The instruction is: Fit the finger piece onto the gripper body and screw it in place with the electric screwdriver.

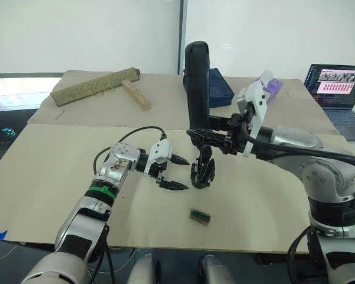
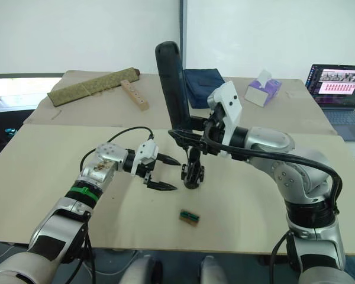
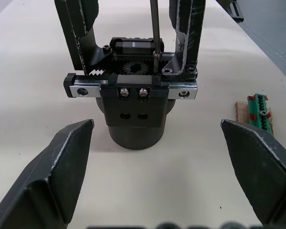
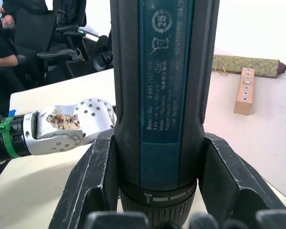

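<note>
arms silver, black cables | left wrist green band [image 1: 100, 192] | grippers black-fingered

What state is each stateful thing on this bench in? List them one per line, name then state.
electric screwdriver: upright, clamped in the right gripper, bit down in the gripper body.
right gripper: shut on the electric screwdriver.
left gripper: open, holding nothing, beside the gripper body.
gripper body: standing upright on the table, its two fingers pointing up.
laptop: lid open, screen lit.
</note>
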Controlling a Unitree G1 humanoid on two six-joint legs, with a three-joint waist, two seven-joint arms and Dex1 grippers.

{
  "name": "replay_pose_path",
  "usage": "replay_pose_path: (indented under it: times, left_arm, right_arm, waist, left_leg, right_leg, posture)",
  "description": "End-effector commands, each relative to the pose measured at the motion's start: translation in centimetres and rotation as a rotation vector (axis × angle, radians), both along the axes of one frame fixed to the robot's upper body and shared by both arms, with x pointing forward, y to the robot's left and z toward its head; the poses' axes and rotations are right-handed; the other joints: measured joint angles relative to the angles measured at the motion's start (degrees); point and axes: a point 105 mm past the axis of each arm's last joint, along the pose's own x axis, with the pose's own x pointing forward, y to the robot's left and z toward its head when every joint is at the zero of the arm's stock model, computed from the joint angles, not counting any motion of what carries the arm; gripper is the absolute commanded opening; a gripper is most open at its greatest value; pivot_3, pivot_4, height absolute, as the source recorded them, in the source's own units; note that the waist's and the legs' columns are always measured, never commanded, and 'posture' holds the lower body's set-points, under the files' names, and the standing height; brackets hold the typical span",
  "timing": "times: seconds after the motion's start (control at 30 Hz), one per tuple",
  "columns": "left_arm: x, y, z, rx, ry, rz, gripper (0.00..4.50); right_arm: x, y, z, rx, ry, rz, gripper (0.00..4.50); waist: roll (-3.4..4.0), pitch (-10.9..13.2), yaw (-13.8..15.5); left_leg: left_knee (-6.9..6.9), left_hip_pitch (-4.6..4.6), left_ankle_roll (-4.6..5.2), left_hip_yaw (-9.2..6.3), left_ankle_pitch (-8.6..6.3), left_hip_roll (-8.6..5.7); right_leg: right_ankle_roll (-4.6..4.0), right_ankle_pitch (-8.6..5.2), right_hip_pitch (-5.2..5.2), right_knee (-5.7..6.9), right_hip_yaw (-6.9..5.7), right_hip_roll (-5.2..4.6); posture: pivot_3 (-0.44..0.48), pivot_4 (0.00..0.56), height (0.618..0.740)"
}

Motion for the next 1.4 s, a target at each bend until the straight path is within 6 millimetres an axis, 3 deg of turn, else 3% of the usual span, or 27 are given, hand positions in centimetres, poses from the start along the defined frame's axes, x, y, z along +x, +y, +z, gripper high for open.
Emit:
replay_pose_path:
  times: [0.03,1.4]
  left_arm:
    - [0.3,-0.3,1.5,-0.026,-0.058,-0.011,4.5]
    - [-0.1,-0.4,1.3,-0.024,-0.06,-0.016,4.5]
  right_arm:
    - [-1.0,-0.2,2.7,0.045,-0.084,0.018,1.91]
    - [-0.6,0.0,1.6,0.044,-0.065,0.011,1.91]
  waist:
    - [0.0,0.0,0.02]
    - [0.0,0.0,-0.02]
  left_leg:
    - [0.0,0.0,0.0,0.0,0.0,0.0]
    - [0.0,-0.01,0.0,-0.01,0.0,-0.01]
  right_leg:
    - [0.0,0.0,0.0,-0.01,0.0,0.0]
    - [0.0,0.0,0.0,-0.01,-0.01,-0.01]
  posture:
    - [0.0,0.15,0.738]
    - [0.0,0.15,0.738]
